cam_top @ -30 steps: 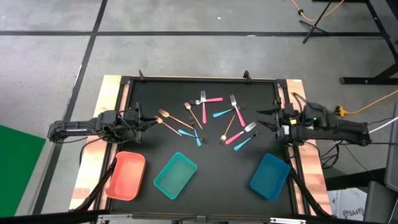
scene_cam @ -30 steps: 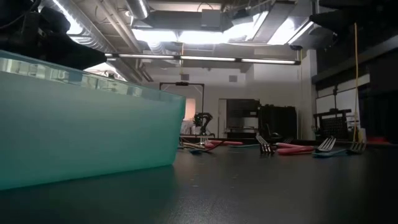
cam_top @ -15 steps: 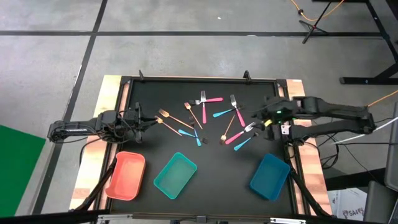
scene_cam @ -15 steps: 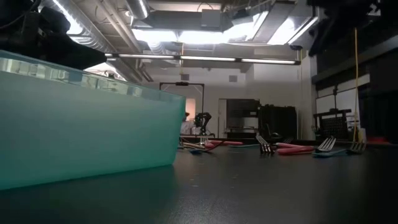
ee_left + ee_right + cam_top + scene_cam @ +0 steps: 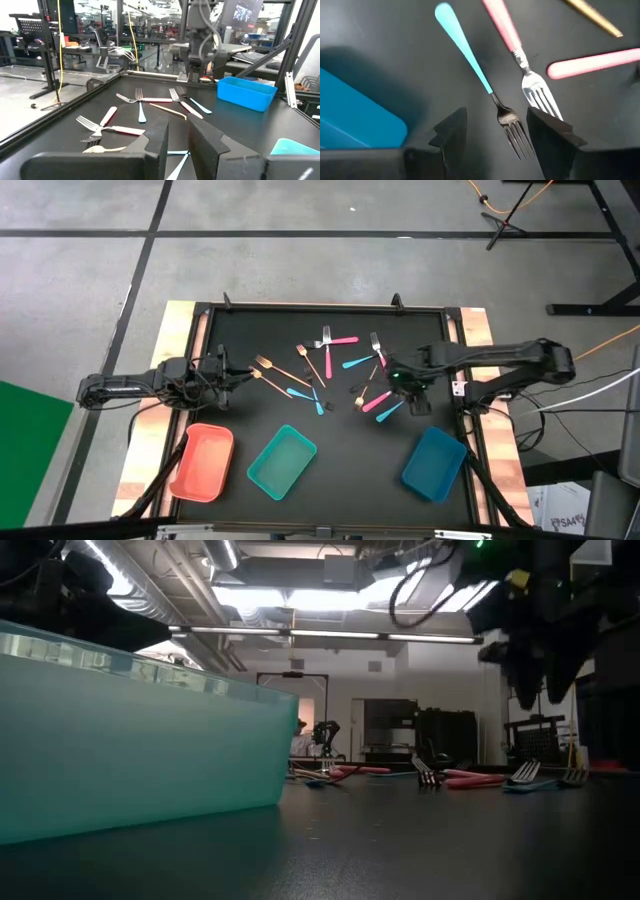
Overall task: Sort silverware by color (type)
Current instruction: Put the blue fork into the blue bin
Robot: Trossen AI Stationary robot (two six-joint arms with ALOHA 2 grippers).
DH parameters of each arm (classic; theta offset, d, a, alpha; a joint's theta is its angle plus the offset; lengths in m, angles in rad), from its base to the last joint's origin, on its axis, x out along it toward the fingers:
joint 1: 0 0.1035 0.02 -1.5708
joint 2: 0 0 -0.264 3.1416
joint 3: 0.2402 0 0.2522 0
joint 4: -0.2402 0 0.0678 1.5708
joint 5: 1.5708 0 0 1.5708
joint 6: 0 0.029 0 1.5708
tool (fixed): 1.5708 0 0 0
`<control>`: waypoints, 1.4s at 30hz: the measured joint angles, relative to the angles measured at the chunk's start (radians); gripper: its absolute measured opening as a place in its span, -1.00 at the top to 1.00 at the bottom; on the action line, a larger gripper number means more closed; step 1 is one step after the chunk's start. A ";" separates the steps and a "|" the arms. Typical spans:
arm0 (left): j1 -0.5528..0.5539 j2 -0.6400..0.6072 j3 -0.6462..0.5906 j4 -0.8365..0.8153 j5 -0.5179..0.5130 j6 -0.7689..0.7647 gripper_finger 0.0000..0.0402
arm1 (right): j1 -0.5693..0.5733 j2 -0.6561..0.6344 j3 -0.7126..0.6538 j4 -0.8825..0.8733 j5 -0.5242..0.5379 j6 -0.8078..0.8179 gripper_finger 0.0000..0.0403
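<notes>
The silverware lies scattered mid-table: gold forks (image 5: 265, 365), pink-handled forks (image 5: 340, 340) and light-blue-handled pieces (image 5: 300, 392). My right gripper (image 5: 408, 388) hangs over the right-hand cluster, pointing down, open and touching nothing. In its wrist view its fingers (image 5: 451, 131) straddle the head of a light-blue-handled fork (image 5: 470, 55), which lies flat beside a pink-handled fork (image 5: 512, 35). My left gripper (image 5: 232, 373) waits level at the table's left edge, and a narrow empty gap shows between its fingers (image 5: 177, 140).
Three trays stand along the near edge: a pink one (image 5: 203, 462), a teal one (image 5: 282, 461) and a blue one (image 5: 434, 463). The blue tray's corner (image 5: 350, 115) lies close beside my right gripper. The teal tray (image 5: 130, 730) fills the left of the low view.
My right arm has swung out from the table's right edge toward the middle. Its gripper has tipped from level to pointing down and has sunk over the right-hand forks, staying open. The silverware has not moved.
</notes>
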 joint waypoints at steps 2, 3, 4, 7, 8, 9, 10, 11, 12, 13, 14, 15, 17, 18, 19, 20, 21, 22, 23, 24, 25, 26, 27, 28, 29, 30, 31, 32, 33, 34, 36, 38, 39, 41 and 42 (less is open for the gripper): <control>0.000 0.000 0.000 0.000 0.000 0.000 0.69 | 0.000 0.046 0.000 0.001 0.000 -0.024 0.00; 0.000 0.000 0.000 0.000 0.000 0.000 0.69 | 0.000 0.066 0.000 0.001 0.000 -0.038 0.00; 0.000 0.000 0.000 0.000 0.000 0.000 0.69 | 0.000 0.086 0.000 0.001 0.000 -0.046 0.00; 0.000 0.000 0.000 0.000 0.000 0.000 0.69 | 0.000 0.138 0.000 0.003 0.001 -0.074 0.00; 0.000 0.000 0.000 0.000 0.000 0.000 0.69 | 0.000 0.153 0.000 0.006 0.001 -0.082 0.00; 0.000 0.000 0.000 0.000 0.000 0.000 0.69 | 0.000 0.168 0.000 0.009 0.001 -0.090 0.00; 0.000 0.000 0.000 0.000 0.000 0.000 0.69 | 0.000 0.182 0.000 0.011 0.001 -0.095 0.00; 0.000 0.000 0.000 0.000 0.000 0.000 0.69 | 0.000 0.195 0.000 0.012 0.001 -0.095 0.00; 0.000 0.000 0.000 0.000 0.000 0.000 0.69 | 0.000 0.208 0.000 0.016 0.001 -0.095 0.00; 0.000 0.000 0.000 0.000 0.000 0.000 0.69 | 0.000 0.220 0.000 0.022 0.001 -0.095 0.00; 0.000 0.000 0.000 0.000 0.000 0.000 0.69 | 0.000 0.231 0.000 0.029 0.002 -0.095 0.00; 0.000 0.000 0.000 0.000 0.000 0.000 0.69 | 0.000 0.241 0.000 0.034 0.002 -0.095 0.00; 0.000 0.000 0.000 0.000 0.000 0.000 0.69 | 0.000 0.259 -0.001 0.042 0.002 -0.095 0.00; 0.000 0.000 0.000 0.000 0.000 0.000 0.69 | 0.000 0.269 0.000 0.047 0.002 -0.095 0.00; 0.000 0.000 0.000 0.000 0.000 0.000 0.69 | 0.000 0.277 -0.001 0.052 0.002 -0.095 0.00; 0.000 0.000 0.000 0.000 0.000 0.000 0.69 | 0.000 0.284 -0.001 0.055 0.002 -0.096 0.00; 0.000 0.000 0.000 0.000 0.000 0.000 0.69 | 0.000 0.291 -0.001 0.055 0.002 -0.095 0.00; 0.000 0.000 0.000 0.000 0.000 0.000 0.69 | 0.000 0.297 -0.001 0.054 0.003 -0.095 0.00; 0.000 0.000 0.000 0.000 0.000 0.000 0.69 | 0.000 0.303 -0.001 0.053 0.002 -0.096 0.00; 0.000 0.000 0.000 0.000 0.000 0.000 0.69 | 0.000 0.309 -0.001 0.053 0.003 -0.095 0.00; 0.000 0.000 0.000 0.000 0.000 0.000 0.69 | 0.000 0.314 -0.001 0.055 0.003 -0.095 0.00; 0.000 0.000 0.000 0.000 0.000 0.000 0.69 | 0.000 0.321 -0.001 0.055 0.003 -0.095 0.00; 0.000 0.000 0.000 0.000 0.000 0.000 0.69 | 0.000 0.327 -0.001 0.054 0.003 -0.095 0.00; 0.000 0.000 0.000 0.000 0.000 0.000 0.69 | 0.000 0.333 -0.001 0.055 0.003 -0.095 0.00; 0.000 0.000 0.000 0.000 0.000 0.000 0.69 | 0.000 0.341 -0.001 0.057 0.003 -0.095 0.00; 0.000 0.000 0.000 0.000 0.000 0.000 0.69 | 0.000 0.347 -0.001 0.061 0.003 -0.095 0.00; 0.000 0.000 0.000 0.000 0.000 0.000 0.69 | 0.000 0.353 -0.001 0.064 0.003 -0.095 0.00; 0.000 0.000 0.000 0.000 0.000 0.000 0.69 | 0.000 0.361 -0.001 0.069 0.003 -0.095 0.00; 0.000 0.000 0.000 0.000 0.000 0.000 0.69 | 0.000 0.367 -0.001 0.073 0.004 -0.095 0.00; 0.000 0.000 0.000 0.000 0.000 0.000 0.69 | 0.000 0.374 -0.001 0.077 0.003 -0.095 0.00; 0.000 0.000 0.000 0.000 0.000 0.000 0.69 | 0.000 0.386 -0.001 0.081 0.004 -0.094 0.00; 0.000 0.000 0.000 0.000 0.001 0.000 0.69 | 0.000 0.400 -0.001 0.080 0.015 -0.094 0.00; 0.000 0.000 0.000 0.000 0.001 0.000 0.69 | 0.000 0.408 -0.001 0.078 0.022 -0.093 0.00; 0.000 0.000 0.000 0.000 0.001 0.000 0.69 | 0.000 0.419 -0.001 0.078 0.035 -0.093 0.00; 0.000 0.000 0.000 0.000 0.001 0.000 0.69 | 0.000 0.422 0.000 0.078 0.035 -0.093 0.00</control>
